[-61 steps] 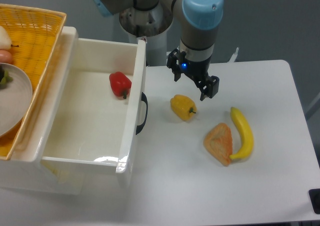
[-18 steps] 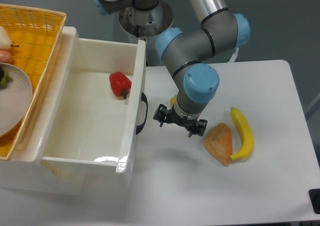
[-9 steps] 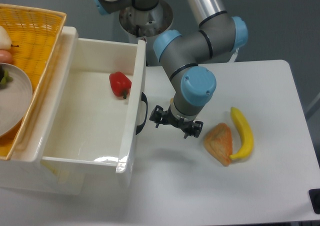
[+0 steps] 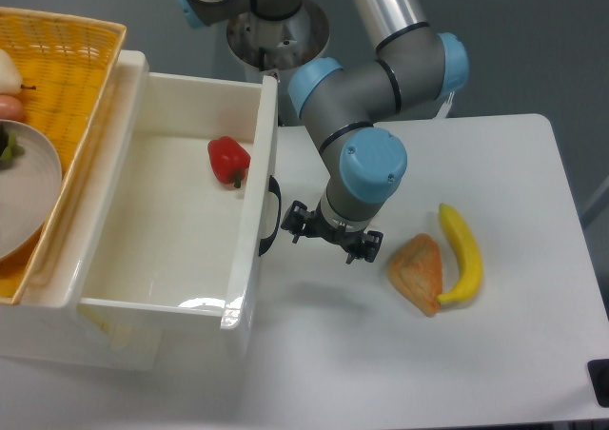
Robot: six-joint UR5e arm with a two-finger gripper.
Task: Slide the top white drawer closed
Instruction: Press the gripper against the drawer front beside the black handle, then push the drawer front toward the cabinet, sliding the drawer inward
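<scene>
A glossy white plastic box-shaped drawer (image 4: 171, 230) stands pulled open at the left of the white table (image 4: 428, 354), a red pepper (image 4: 228, 159) inside. The robot's black two-finger gripper (image 4: 330, 233) hovers beside its black curved handle (image 4: 272, 216), jaws apart.

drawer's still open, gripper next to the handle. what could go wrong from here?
1. The gripper is low beside the black handle; a push there could snag or slip off it instead of driving the top white drawer straight.
2. The arm hides the table behind it, so anything underneath may get dragged.
3. The red pepper inside could roll when the drawer moves.
</scene>
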